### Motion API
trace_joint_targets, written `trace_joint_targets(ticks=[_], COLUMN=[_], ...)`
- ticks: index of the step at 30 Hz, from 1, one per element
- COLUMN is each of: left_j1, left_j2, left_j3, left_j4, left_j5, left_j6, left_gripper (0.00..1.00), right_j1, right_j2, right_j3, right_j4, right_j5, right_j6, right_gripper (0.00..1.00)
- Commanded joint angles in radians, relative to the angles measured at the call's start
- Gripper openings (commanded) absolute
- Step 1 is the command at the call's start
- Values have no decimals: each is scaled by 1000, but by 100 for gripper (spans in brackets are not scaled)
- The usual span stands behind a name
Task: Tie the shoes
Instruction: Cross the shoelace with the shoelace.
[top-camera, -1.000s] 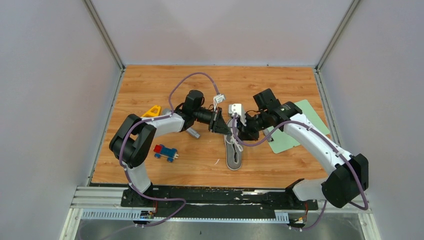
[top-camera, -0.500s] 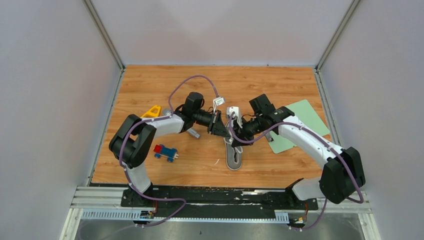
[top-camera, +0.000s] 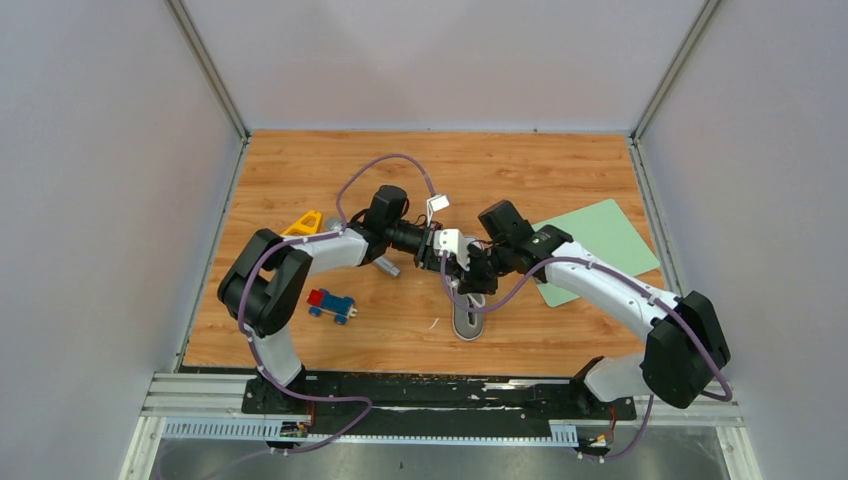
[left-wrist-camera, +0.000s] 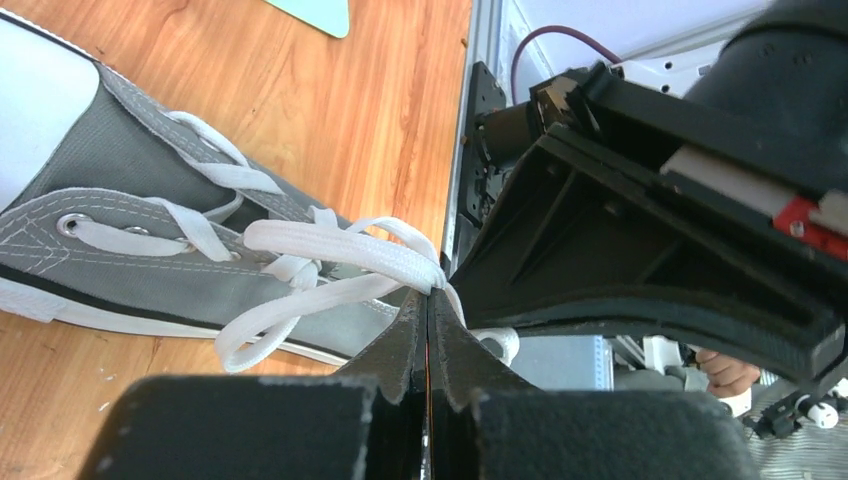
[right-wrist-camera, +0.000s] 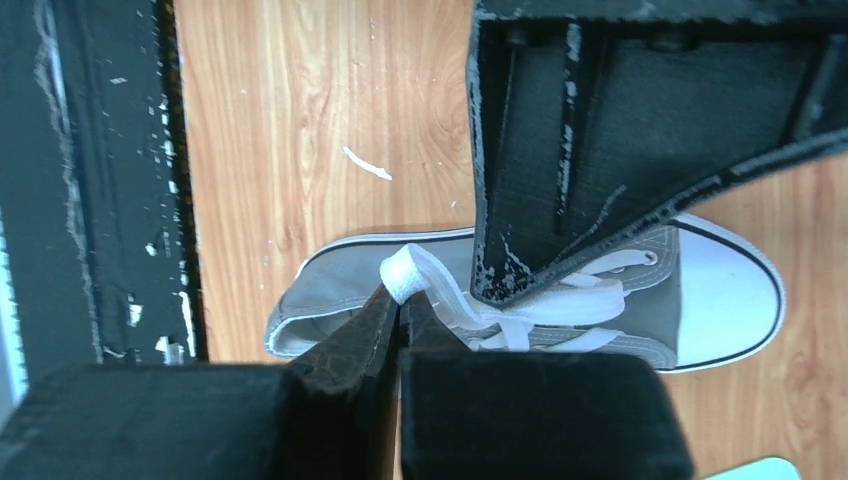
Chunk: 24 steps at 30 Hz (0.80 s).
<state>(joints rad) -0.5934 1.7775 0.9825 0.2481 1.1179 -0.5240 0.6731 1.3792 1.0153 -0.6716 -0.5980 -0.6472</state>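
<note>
The grey canvas shoe lies on the wooden table, toe cap toward the back; it also shows in the left wrist view and the right wrist view. Its white laces form loops over the tongue. My left gripper is shut on a lace loop just above the shoe. My right gripper is shut on another folded lace loop. The two grippers meet and overlap over the shoe, and hide its front half from above.
A toy truck, red and blue, sits left of the shoe. A yellow triangle piece and a grey cylinder lie by the left arm. A green mat lies at the right.
My right gripper has moved down over the shoe with its lace loop, crossing against the left gripper. The left gripper has stayed nearly still.
</note>
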Motion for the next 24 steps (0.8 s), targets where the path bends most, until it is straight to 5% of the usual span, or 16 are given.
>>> trace_joint_targets(ticks=[1, 11, 24], left_j1=[3, 3, 2], left_j2=[-58, -95, -94], left_j3=[23, 21, -7], left_j4=[-8, -24, -38], left_j5=[-34, -78, -116], left_j6=[-54, -64, -24], left_gripper=[0, 0, 0], right_j1=[65, 164, 231], right_j2=[1, 39, 62], right_j3=[54, 114, -19], right_j4=[3, -74, -27], right_j5=[170, 397, 657], right_j6=[-118, -311, -445], right_gripper=[0, 0, 0])
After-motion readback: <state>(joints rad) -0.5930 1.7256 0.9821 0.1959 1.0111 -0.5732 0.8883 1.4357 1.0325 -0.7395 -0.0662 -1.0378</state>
